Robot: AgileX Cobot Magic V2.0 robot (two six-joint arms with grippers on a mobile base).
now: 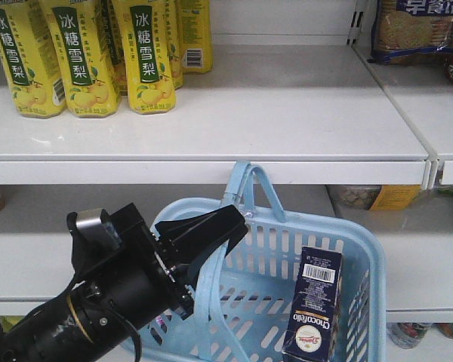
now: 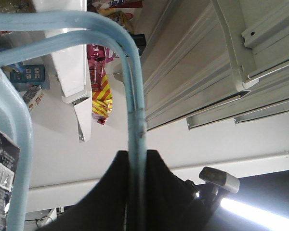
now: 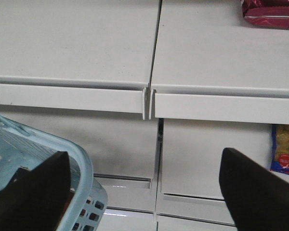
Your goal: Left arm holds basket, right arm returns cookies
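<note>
Left gripper [image 1: 225,232] clamped shut on both hoop handles [image 2: 136,110] of the basket [image 1: 275,249] (wrist view shows them pinched between its fingers). Right gripper [image 3: 144,192] spread wide, holding nothing, near the basket rim. Cookies [image 1: 315,305] stand on end inside the basket, by its right wall, barcode up. White shelf [image 1: 287,113] behind, yellow drink bottles [image 1: 147,56] on it.
</note>
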